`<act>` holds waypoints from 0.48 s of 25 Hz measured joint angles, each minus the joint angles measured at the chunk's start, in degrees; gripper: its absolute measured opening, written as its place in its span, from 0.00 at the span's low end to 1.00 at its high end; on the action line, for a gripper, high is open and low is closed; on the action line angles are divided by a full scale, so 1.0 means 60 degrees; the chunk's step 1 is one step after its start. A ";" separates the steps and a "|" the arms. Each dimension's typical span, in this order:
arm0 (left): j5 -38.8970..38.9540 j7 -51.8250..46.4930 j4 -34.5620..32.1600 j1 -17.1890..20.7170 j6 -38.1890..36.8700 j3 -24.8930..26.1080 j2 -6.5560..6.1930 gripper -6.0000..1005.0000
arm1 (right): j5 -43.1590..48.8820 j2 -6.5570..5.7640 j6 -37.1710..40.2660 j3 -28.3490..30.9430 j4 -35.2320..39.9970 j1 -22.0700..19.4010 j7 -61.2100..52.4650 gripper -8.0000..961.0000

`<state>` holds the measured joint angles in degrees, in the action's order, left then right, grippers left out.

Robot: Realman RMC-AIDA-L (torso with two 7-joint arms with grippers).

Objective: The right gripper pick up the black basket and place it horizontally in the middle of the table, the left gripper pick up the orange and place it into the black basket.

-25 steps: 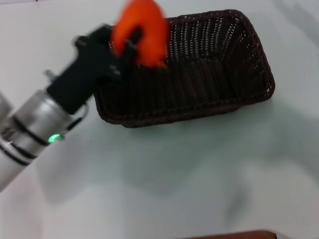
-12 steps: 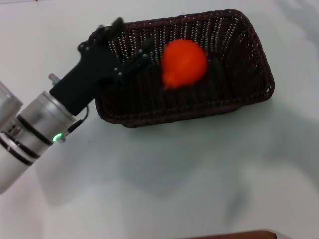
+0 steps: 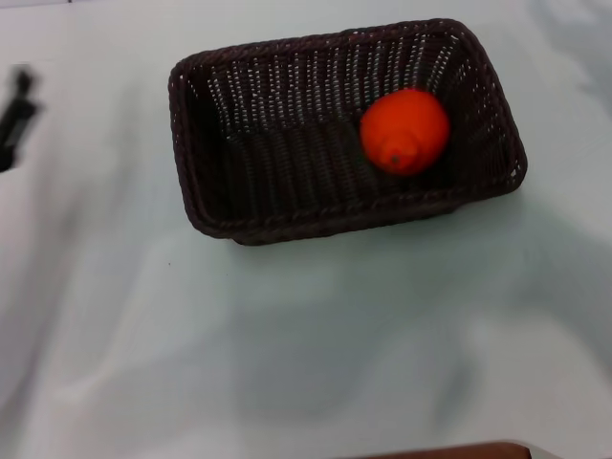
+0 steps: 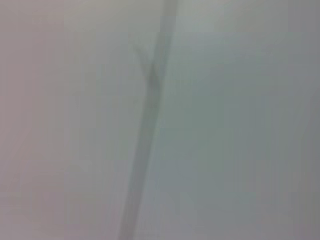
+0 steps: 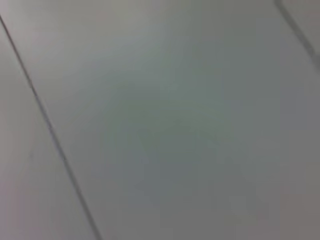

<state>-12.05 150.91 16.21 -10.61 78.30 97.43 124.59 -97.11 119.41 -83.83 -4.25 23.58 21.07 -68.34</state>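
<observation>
Both steps look done: the basket lies lengthwise across the table, and the orange rests inside it, toward its right end. Only a dark sliver of the left gripper shows, well left of the basket; its claw's opening cannot be told. No right gripper is in sight. Nothing appears left to do.

Soft, even light on the table, faint broad shadows; both wrist views are blurred (nearly featureless).

Prob. lab: bare pale table
</observation>
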 joint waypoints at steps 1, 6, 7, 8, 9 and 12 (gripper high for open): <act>0.0109 0.0000 -0.0149 0.0147 0.0145 0.0358 0.0004 0.92 | -0.0211 0.0002 -0.0007 0.0087 -0.0271 -0.0001 0.0374 0.84; 0.0335 0.0008 -0.1050 0.0377 0.1043 0.1500 -0.0005 0.91 | -0.0486 -0.0013 0.0029 0.0343 -0.0819 0.0096 0.1201 0.84; 0.0338 0.0041 -0.1252 0.0393 0.1320 0.1649 -0.0011 0.91 | -0.0485 -0.0014 0.0032 0.0332 -0.0833 0.0129 0.1283 0.84; 0.0339 0.0132 -0.1437 0.0429 0.1631 0.1772 -0.0011 0.91 | -0.0474 -0.0013 0.0053 0.0302 -0.0841 0.0170 0.1382 0.84; 0.0340 0.0233 -0.1568 0.0468 0.1856 0.1871 -0.0005 0.91 | -0.0462 -0.0013 0.0071 0.0266 -0.0844 0.0219 0.1463 0.84; 0.0345 0.0422 -0.1801 0.0581 0.2246 0.2029 0.0011 0.91 | -0.0437 -0.0010 0.0078 0.0213 -0.0851 0.0344 0.1512 0.84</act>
<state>-9.98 153.44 5.41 -7.13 91.77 109.61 124.66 -99.72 119.35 -83.36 -2.97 18.47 23.13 -59.27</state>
